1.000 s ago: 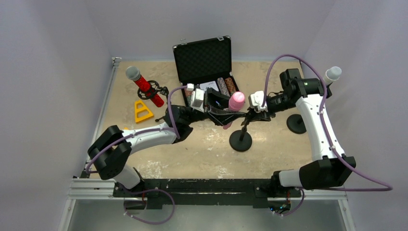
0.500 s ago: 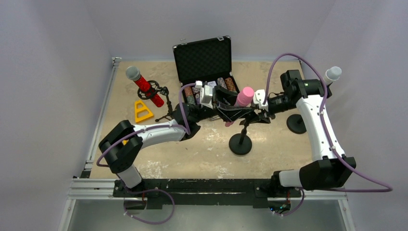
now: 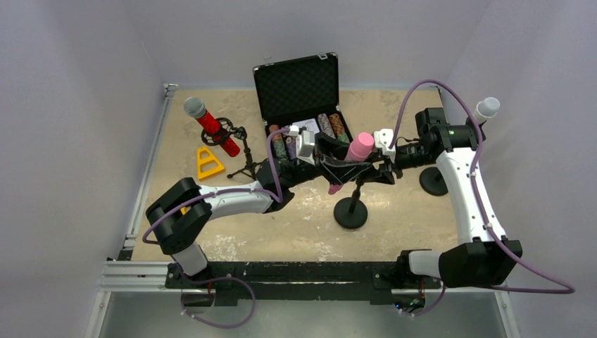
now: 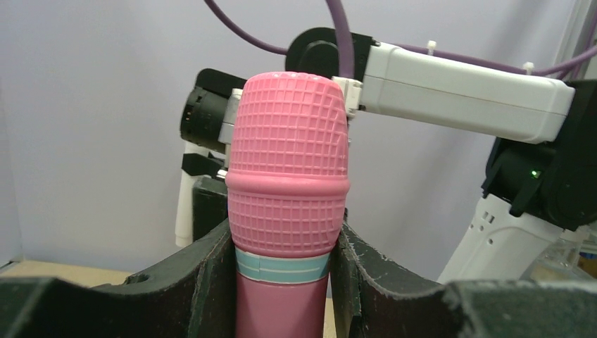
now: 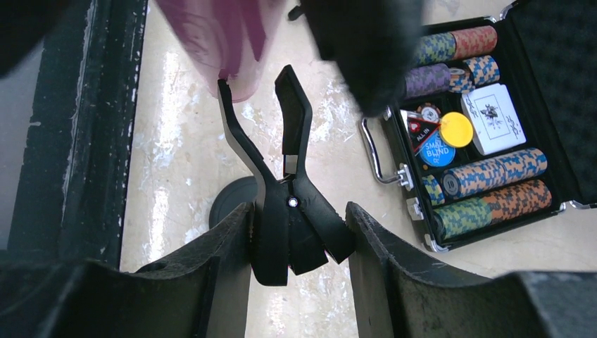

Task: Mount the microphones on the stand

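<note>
My left gripper is shut on the pink microphone, gripping just below its head, and holds it tilted above the middle stand. My right gripper is shut on that stand's black clip, squeezing its handles so the clip's prongs stand apart. The pink microphone's lower end sits at the prongs' tips. The glittery red microphone sits clipped in a tripod stand at the back left. The white microphone sits on a round-base stand at the right.
An open black case holding poker chips stands at the back middle, close behind both grippers. A yellow triangular piece lies at the left beside the tripod. Walls enclose the table on three sides.
My left gripper moved the pink microphone slightly right at the stand's clip. My right gripper shifted slightly with the clip. The stand's base shifted slightly toward the front.
</note>
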Available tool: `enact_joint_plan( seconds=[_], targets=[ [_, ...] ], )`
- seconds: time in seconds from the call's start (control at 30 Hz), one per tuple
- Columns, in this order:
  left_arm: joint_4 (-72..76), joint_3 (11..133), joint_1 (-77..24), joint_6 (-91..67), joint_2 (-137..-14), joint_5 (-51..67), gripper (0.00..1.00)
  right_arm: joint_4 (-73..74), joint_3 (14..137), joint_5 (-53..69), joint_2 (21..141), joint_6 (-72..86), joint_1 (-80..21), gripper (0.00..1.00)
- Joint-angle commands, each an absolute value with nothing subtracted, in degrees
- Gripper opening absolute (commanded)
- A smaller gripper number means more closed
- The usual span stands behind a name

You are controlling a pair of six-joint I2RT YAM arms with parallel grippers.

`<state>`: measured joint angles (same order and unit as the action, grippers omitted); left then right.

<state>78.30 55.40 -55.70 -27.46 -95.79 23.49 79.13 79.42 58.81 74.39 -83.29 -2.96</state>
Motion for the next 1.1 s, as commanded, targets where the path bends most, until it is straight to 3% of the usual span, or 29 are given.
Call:
enact_joint_plan(
  seconds=[0.0,0.33,0.43,0.63,0.73,0.87,1.07],
  targets=[
    [81.65,55.71,-56.04,-26.19,-94.91,19.41,0.0,80.29,78.08,65.06,71.95,-82.66,-2.95,0.07],
    [81.66,55.91,-55.98,-25.93,-96.08,20.16,0.0,81.29,75.92,68.56,71.17,-81.83,-2.98,0.07],
    [81.65,56.18,-56.08,-26.27,-96.4,20.43,0.0,80.74,75.64,69.26,71.29,-80.63,-2.92,0.18],
    [81.65,56.43,-56.24,-26.96,-97.39,20.89,0.0,77.53,74.49,66.72,70.61,-77.79,-2.95,0.56],
    [81.65,56.63,-56.33,-27.15,-97.96,20.91,0.0,78.85,75.31,66.12,71.41,-78.73,-2.92,0.63],
    [81.65,57.02,-56.39,-27.13,-98.39,21.02,0.0,81.02,76.58,65.55,72.69,-80.72,-2.94,0.61],
    [81.65,57.58,-56.41,-27.16,-98.57,21.66,0.0,84.38,77.72,65.0,74.18,-83.4,-2.9,0.35]
  ],
)
